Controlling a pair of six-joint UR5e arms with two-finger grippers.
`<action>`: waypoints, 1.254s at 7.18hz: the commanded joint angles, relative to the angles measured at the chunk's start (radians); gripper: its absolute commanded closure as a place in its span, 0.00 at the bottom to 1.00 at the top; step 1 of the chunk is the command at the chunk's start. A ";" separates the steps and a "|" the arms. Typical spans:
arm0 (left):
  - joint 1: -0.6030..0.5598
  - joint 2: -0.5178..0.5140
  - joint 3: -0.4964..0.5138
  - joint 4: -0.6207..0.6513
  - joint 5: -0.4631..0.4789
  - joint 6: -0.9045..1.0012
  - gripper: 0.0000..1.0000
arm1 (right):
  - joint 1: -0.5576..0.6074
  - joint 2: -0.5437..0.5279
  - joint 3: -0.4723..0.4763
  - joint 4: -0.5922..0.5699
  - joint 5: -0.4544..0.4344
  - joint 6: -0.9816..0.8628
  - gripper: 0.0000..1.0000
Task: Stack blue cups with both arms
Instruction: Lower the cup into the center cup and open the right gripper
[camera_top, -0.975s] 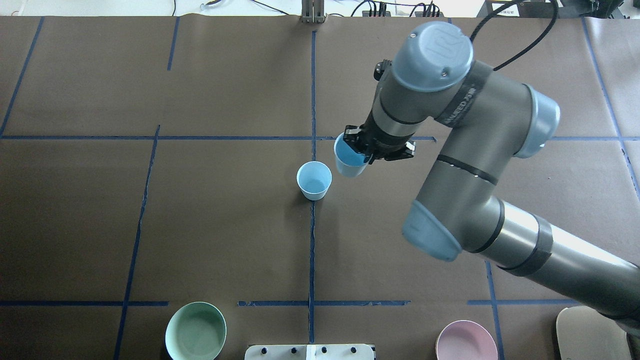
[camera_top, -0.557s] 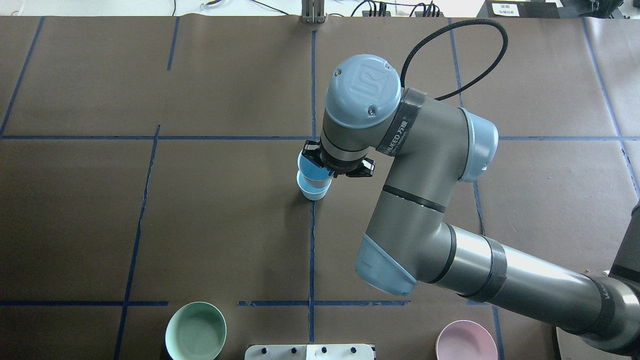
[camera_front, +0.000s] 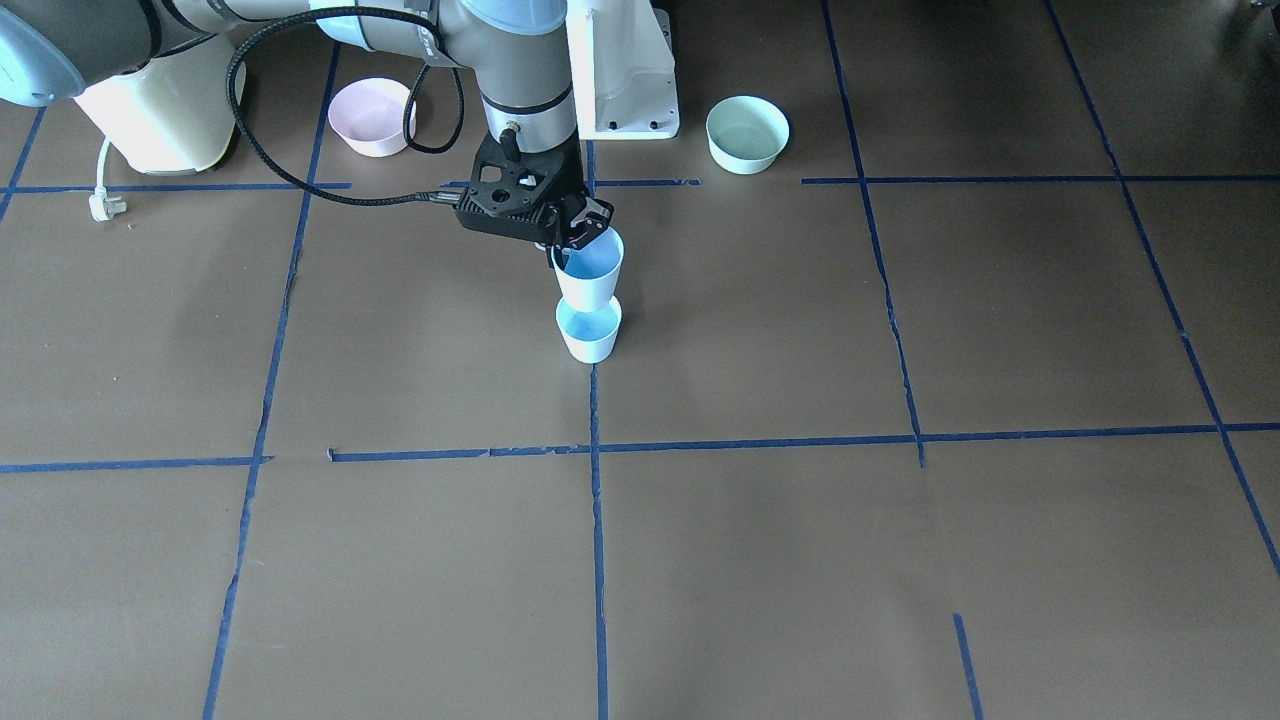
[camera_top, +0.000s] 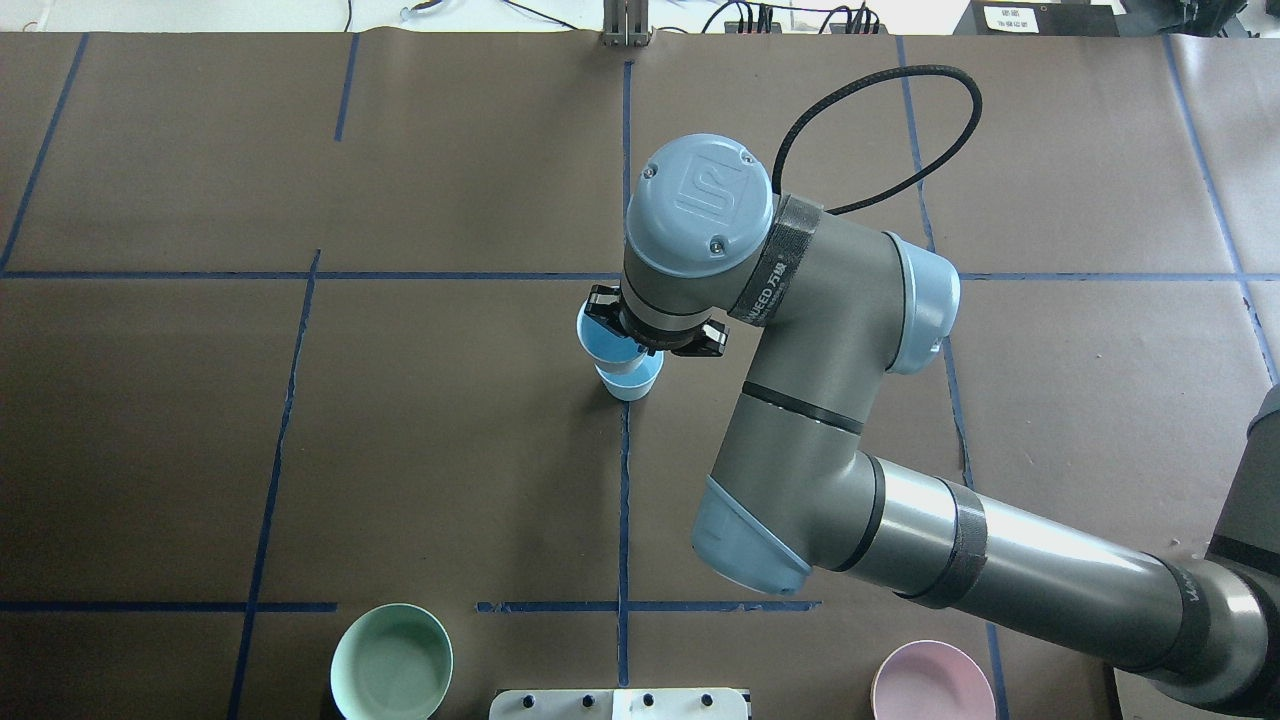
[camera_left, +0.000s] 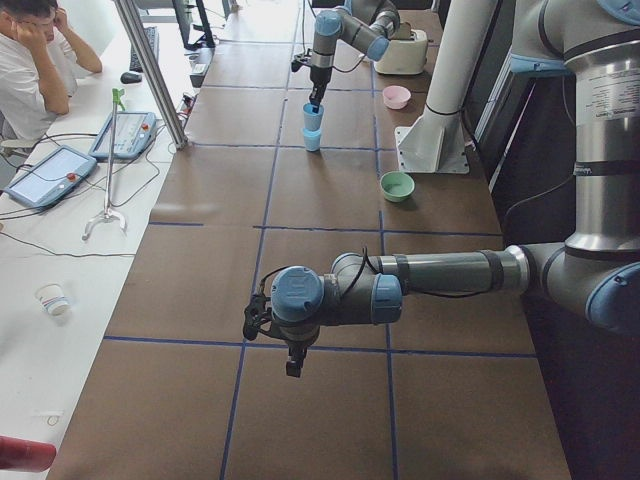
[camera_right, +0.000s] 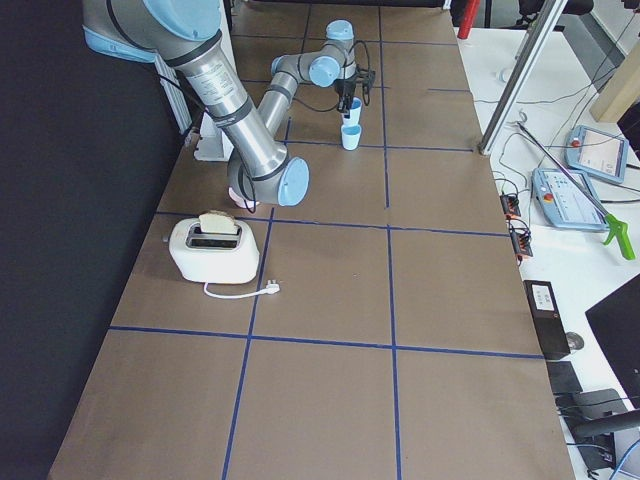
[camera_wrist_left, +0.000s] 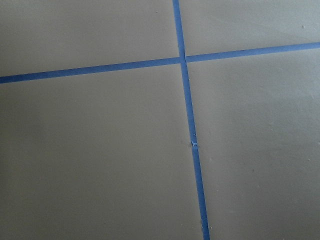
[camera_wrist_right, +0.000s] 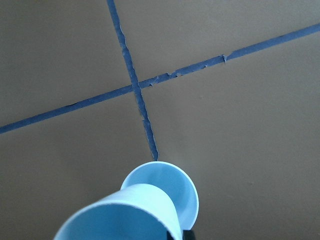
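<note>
One blue cup (camera_front: 589, 334) stands upright on the brown table at the centre tape line; it also shows in the overhead view (camera_top: 634, 382). My right gripper (camera_front: 578, 232) is shut on the rim of the second blue cup (camera_front: 590, 275) and holds it upright straight over the first, its base at the lower cup's mouth. The right wrist view shows the held cup's wall (camera_wrist_right: 120, 212) in front of the lower cup's rim (camera_wrist_right: 175, 180). My left gripper (camera_left: 291, 366) hangs over bare table far from the cups; I cannot tell whether it is open or shut.
A mint-green bowl (camera_top: 391, 662) and a pink bowl (camera_top: 932, 683) sit near the robot's side of the table. A toaster (camera_right: 215, 248) stands at the right end. A person (camera_left: 30, 55) sits beyond the far edge.
My right arm swung left with the held cup, from beside the standing cup to directly over it.
</note>
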 joint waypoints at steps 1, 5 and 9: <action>0.000 0.000 0.000 0.000 -0.004 -0.001 0.00 | 0.000 -0.004 -0.006 0.009 -0.003 0.000 1.00; 0.000 0.000 0.000 0.000 -0.004 -0.001 0.00 | 0.000 -0.012 -0.005 0.009 -0.014 -0.019 0.00; 0.006 -0.011 0.005 0.003 0.016 -0.003 0.00 | 0.194 -0.134 0.012 0.012 0.209 -0.364 0.00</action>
